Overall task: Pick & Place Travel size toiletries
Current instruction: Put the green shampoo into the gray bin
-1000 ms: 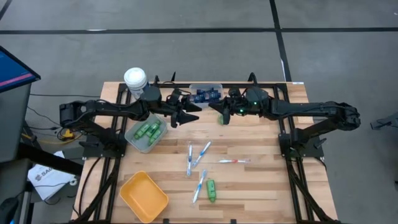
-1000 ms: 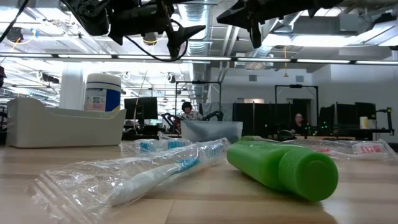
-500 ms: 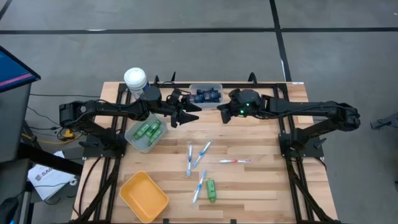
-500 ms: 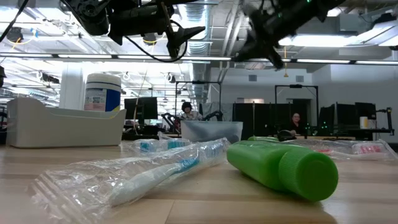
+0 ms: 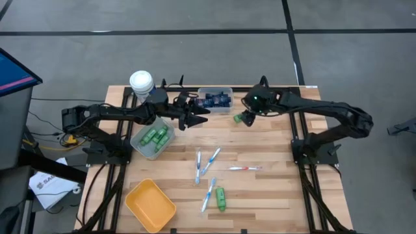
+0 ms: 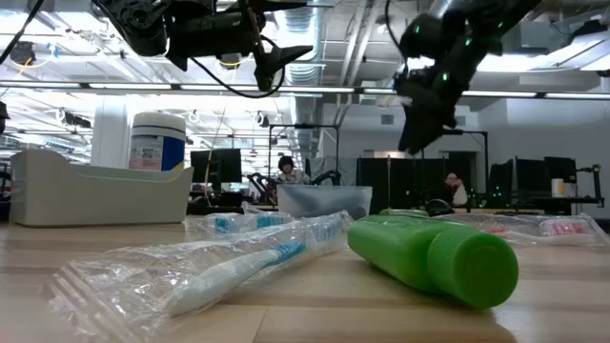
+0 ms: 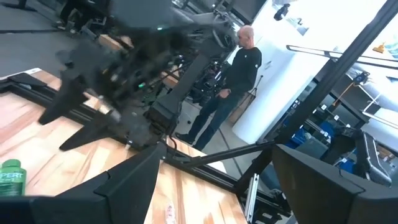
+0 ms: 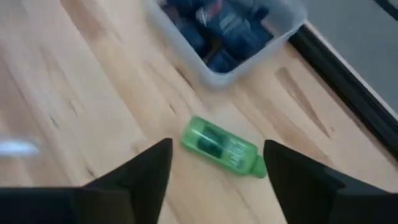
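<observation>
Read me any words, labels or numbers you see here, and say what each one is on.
"PERT": on the green bottle at the edge of the left wrist view; the start of the word is cut off.
White canister: blue-yellow label, print too small to read.
Green bottle under the open right gripper: dark label, too blurred to read.

Navy tubes blurred; green bottle cut by edge.

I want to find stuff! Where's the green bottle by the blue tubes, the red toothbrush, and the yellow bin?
green bottle (image 8: 222, 147), right wrist view, its body.
red toothbrush (image 5: 244, 168), high view, its handle.
yellow bin (image 5: 138, 195), high view, its rim.
</observation>
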Robot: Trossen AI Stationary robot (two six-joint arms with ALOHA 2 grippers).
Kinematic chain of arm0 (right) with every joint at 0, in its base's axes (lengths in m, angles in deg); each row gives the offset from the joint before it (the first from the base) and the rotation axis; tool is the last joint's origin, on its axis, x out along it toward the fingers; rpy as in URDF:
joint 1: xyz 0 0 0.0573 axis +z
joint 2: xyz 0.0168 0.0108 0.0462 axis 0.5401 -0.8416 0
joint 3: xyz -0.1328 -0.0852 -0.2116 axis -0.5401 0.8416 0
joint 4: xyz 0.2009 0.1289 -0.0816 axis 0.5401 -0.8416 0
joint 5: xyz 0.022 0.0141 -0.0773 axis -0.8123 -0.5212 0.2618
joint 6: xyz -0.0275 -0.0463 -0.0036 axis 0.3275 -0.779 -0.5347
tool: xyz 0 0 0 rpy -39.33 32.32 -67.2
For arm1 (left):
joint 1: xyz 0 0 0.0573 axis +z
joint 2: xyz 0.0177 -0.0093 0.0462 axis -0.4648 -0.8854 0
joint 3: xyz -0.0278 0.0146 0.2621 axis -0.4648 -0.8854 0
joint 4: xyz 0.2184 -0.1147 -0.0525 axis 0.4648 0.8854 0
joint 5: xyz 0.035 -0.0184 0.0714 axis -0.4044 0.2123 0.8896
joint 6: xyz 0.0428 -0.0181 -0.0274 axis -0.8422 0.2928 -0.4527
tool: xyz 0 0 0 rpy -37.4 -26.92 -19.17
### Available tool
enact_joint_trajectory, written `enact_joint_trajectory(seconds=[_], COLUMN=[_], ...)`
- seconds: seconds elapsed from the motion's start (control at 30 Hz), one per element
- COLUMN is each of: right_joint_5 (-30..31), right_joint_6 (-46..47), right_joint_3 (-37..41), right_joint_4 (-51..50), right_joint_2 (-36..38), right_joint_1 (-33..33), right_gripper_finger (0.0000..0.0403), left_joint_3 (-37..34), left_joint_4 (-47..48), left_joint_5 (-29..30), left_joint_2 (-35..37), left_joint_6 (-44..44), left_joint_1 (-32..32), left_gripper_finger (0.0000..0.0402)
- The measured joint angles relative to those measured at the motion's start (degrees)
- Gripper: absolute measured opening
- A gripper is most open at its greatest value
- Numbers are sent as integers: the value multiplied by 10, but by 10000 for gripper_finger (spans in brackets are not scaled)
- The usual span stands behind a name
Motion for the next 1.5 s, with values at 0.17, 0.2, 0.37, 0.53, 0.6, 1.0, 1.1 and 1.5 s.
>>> enact_joint_trajectory(seconds=[0.17,0.2,0.37,0.53,0.6,1.0,1.1,1.5], right_joint_5=[-62,-67,-73,-74,-73,-58,-55,-59], right_joint_6=[-151,-173,-288,-360,-390,-460,-444,-386], right_joint_3=[-1,-3,-26,-79,-101,-182,-191,-198], right_joint_4=[0,-2,-14,-53,-78,-167,-176,-193], right_joint_2=[-71,-89,-163,-229,-255,-377,-380,-383], right_joint_1=[-40,-46,-74,-94,-100,-88,-86,-84], right_gripper_finger=[260,259,260,261,261,258,241,142], left_joint_3=[0,0,0,0,0,0,0,0], left_joint_4=[0,0,0,0,0,-1,-1,0], left_joint_5=[0,0,0,0,0,0,0,0], left_joint_2=[0,0,0,0,0,0,0,0], left_joint_6=[2,6,14,19,19,29,29,28], left_joint_1=[0,0,0,0,0,0,0,0], left_gripper_finger=[309,309,309,309,309,309,309,309])
